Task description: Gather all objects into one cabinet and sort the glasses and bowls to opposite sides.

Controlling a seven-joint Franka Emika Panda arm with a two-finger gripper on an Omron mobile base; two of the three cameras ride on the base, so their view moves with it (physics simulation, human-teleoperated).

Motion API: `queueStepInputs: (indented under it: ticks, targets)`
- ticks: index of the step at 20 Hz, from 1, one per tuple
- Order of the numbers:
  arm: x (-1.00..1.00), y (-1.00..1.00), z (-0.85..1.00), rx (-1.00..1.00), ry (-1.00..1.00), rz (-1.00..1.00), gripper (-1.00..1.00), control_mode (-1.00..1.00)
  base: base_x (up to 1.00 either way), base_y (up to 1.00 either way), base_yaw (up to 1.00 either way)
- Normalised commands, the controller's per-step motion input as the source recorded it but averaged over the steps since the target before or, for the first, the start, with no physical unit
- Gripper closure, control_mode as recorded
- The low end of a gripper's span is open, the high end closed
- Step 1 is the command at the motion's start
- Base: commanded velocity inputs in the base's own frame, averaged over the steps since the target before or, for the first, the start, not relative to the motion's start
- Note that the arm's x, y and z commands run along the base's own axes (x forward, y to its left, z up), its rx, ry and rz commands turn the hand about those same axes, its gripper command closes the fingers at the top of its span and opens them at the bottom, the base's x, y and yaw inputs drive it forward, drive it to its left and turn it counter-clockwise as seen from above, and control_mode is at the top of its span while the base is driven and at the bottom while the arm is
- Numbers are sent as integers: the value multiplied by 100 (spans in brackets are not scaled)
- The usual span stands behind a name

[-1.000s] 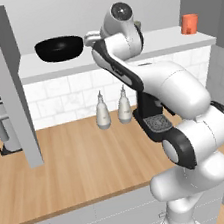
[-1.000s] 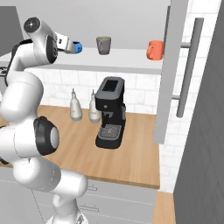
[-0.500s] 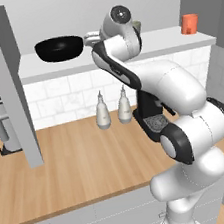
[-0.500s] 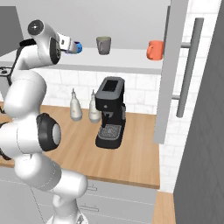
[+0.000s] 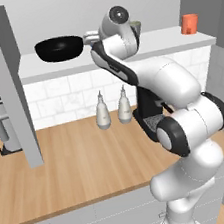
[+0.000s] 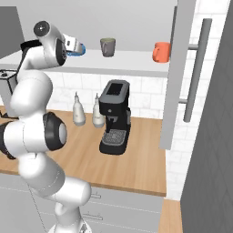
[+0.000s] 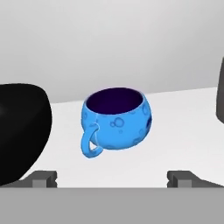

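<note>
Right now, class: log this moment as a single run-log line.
gripper: open, empty | target: blue mug, upright on cabinet shelf, centred ahead of the fingers | black bowl: beside it | phase: approach, no contact

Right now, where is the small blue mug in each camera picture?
Left base view: I can't make it out; the arm covers that stretch of shelf.
Right base view: small blue mug peeks out beside the robot's wrist, upper left.
Hand view: centre, handle toward lower left.
Shared landmark: the black bowl beside it.
</note>
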Motion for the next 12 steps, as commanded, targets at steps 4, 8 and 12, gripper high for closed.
queueStepInputs:
  ticks: [4,8,12]
  targets:
    - [23,0,0,0,0,0,-100,-100,0,0,0]
    - [20,0,-2,0,-1,0,-100,-100,0,0,0]
    - [18,0,-8,0,-1,-1,-100,-100,0,0,0]
